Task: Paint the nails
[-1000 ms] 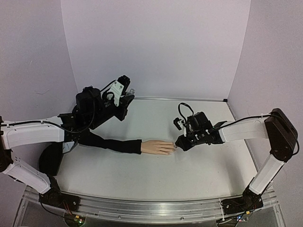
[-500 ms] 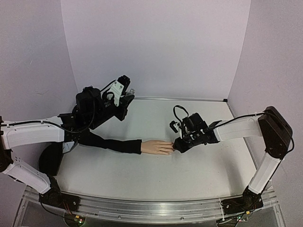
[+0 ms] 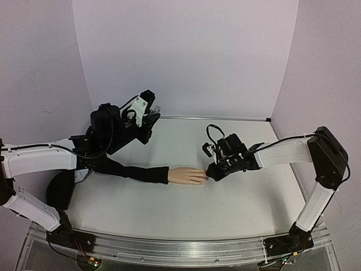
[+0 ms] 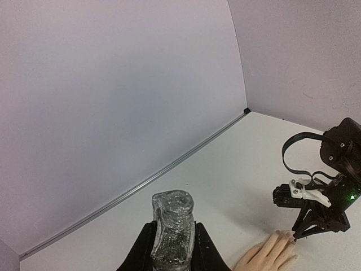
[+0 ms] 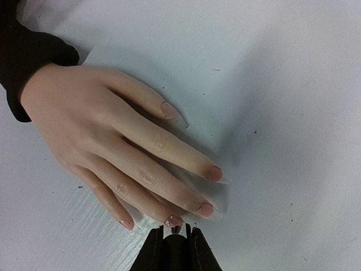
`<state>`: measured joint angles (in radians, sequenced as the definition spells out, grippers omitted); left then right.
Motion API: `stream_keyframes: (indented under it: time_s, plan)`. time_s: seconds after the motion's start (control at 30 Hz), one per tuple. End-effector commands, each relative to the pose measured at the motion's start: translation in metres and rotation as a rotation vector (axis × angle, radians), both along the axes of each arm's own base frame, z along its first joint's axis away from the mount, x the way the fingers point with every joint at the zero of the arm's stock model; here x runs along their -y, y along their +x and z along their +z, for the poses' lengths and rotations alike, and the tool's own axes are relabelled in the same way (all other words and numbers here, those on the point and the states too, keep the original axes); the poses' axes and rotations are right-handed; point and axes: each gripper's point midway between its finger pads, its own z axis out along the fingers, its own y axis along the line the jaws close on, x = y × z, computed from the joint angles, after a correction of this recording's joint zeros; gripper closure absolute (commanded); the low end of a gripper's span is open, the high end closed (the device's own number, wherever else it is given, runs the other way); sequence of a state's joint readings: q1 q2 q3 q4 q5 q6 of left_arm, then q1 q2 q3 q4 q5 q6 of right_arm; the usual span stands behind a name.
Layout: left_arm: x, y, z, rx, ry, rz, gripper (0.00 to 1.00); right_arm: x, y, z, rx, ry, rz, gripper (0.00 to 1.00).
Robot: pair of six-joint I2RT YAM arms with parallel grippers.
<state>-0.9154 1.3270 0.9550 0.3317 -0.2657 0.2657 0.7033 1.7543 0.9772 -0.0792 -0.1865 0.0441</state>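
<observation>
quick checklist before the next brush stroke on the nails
1. Right pincer shut on the brush: ok.
2. Brush tip at a nail: ok, it meets the one nearest the pincer.
3. Hand lying flat on the table, fingers spread: ok.
4. Left pincer gripping the bottle, well away from the hand: ok.
5. Polish left on the brush: cannot tell.
6. Even coat on that nail: cannot tell, the brush partly covers it.

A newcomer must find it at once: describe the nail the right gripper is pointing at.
A black sleeve lies on the table; a pale mannequin hand sticks out of it. Pick the ring-finger nail: alone among its neighbours, it sits at the tip of the right gripper.
</observation>
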Motion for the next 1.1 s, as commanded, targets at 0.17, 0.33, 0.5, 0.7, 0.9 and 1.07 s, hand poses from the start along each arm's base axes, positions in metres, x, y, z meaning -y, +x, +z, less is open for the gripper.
stream_keyframes:
  time_s: [0.17,0.33,0.5,0.7,0.9,1.07]
  plan:
    - [-0.006,-0.002,0.023,0.043,-0.032,0.007,1.00,-0.008,0.004,0.001,-0.003,-0.001,0.014,1.00]
    - [-0.006,-0.002,0.022,0.043,-0.028,0.007,1.00,-0.003,0.002,-0.004,-0.007,-0.028,0.011,1.00]
    - [-0.007,-0.003,0.023,0.044,-0.032,0.007,1.00,-0.006,0.004,-0.005,-0.014,-0.024,0.014,1.00]
    - [-0.007,-0.003,0.022,0.043,-0.032,0.008,1.00,-0.009,0.005,-0.004,-0.010,-0.022,0.016,1.00]
    - [-0.007,-0.003,0.022,0.042,-0.033,0.008,1.00,-0.006,0.007,-0.005,0.000,-0.037,-0.001,1.00]
    - [-0.007,-0.003,0.022,0.042,-0.032,0.008,1.00,-0.001,0.007,-0.007,0.003,-0.052,-0.013,1.00]
